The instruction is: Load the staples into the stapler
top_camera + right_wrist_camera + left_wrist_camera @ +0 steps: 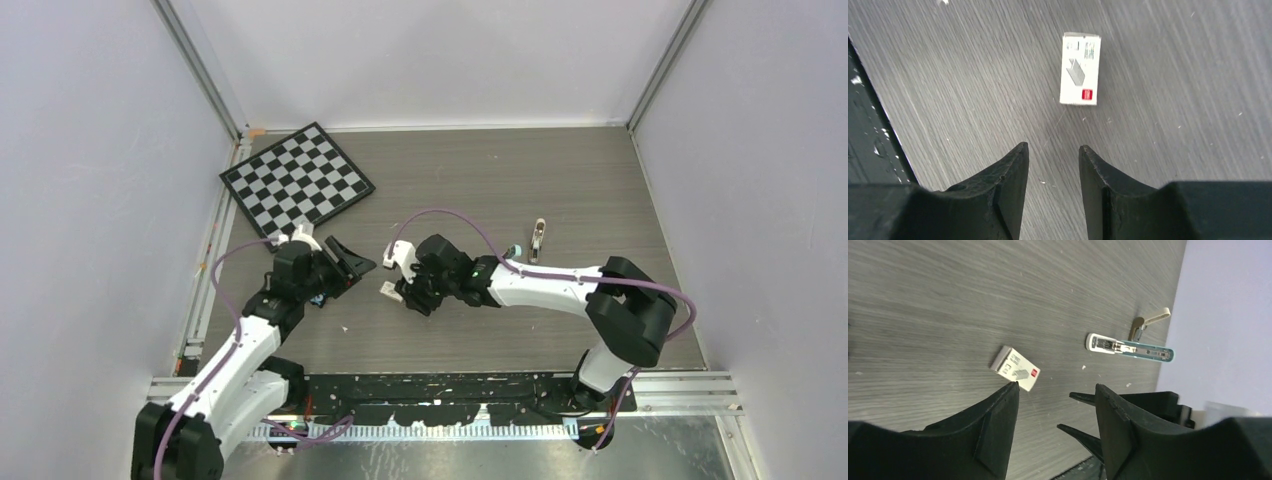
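The stapler (1130, 349) lies opened out flat on the table in the left wrist view, teal and white with a silver channel. In the top view only its teal end (514, 249) shows behind the right arm. No loose staples are in view. A small white box with a red mark (1080, 68) lies flat just ahead of my right gripper (1050, 146), which is open and empty above the table. The box also shows in the left wrist view (1015, 369) and the top view (389, 290). My left gripper (1055, 386) is open and empty, left of the box (350, 263).
A black-and-white checkerboard (297, 180) lies at the back left. A small silver and tan lever-shaped object (538, 238) lies just beyond the stapler. A black rail (450, 390) runs along the table's near edge. Walls close in both sides.
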`<act>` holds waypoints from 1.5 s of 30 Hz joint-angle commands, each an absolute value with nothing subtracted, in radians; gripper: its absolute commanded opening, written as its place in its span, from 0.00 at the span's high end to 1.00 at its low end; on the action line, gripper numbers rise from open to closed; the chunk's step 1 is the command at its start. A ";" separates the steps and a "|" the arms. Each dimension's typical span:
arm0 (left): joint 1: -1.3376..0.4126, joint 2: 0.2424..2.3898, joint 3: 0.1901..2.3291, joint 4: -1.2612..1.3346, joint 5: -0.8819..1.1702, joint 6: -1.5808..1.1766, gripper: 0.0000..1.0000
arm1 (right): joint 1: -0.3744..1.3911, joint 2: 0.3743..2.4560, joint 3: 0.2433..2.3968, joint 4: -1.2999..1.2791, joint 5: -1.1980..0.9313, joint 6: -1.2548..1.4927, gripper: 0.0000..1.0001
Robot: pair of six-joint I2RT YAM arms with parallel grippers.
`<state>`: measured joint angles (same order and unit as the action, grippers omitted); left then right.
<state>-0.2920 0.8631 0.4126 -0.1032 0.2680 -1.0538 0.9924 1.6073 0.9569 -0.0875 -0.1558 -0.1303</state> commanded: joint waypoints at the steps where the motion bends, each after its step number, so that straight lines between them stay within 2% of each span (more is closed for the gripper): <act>1: -0.286 0.780 0.479 -0.263 0.134 -0.892 0.43 | 0.989 1.620 0.990 -0.124 -0.105 -0.117 0.54; 6: -0.287 0.803 0.579 -0.256 0.259 -0.532 0.45 | 0.943 1.539 0.937 -0.049 0.053 0.128 0.53; 10: -0.293 0.891 0.688 -0.285 0.532 -0.121 0.42 | 0.849 1.423 0.937 -0.107 0.047 0.361 0.48; 13: -0.316 0.916 0.700 -0.310 0.671 0.284 0.34 | 0.783 1.347 0.956 -0.186 0.086 0.467 0.42; 17: -0.388 0.939 0.681 -0.364 0.681 0.672 0.21 | 0.686 1.272 0.963 -0.292 0.094 0.568 0.35; 19: -0.406 0.970 0.679 -0.395 0.695 0.838 0.18 | 0.654 1.230 0.944 -0.307 0.087 0.587 0.29; 21: -0.421 1.030 0.691 -0.435 0.698 0.954 0.16 | 0.640 1.178 0.921 -0.306 0.097 0.593 0.18; 27: -0.450 1.253 0.791 -0.523 0.724 1.079 0.17 | 0.625 1.097 0.873 -0.299 0.127 0.599 0.01; 33: -0.458 1.416 0.859 -0.566 0.673 1.167 0.21 | 0.615 1.035 0.854 -0.314 0.196 0.585 0.01; 45: -0.487 1.559 0.881 -0.552 0.590 1.211 0.30 | 0.591 0.966 0.844 -0.344 0.231 0.576 0.01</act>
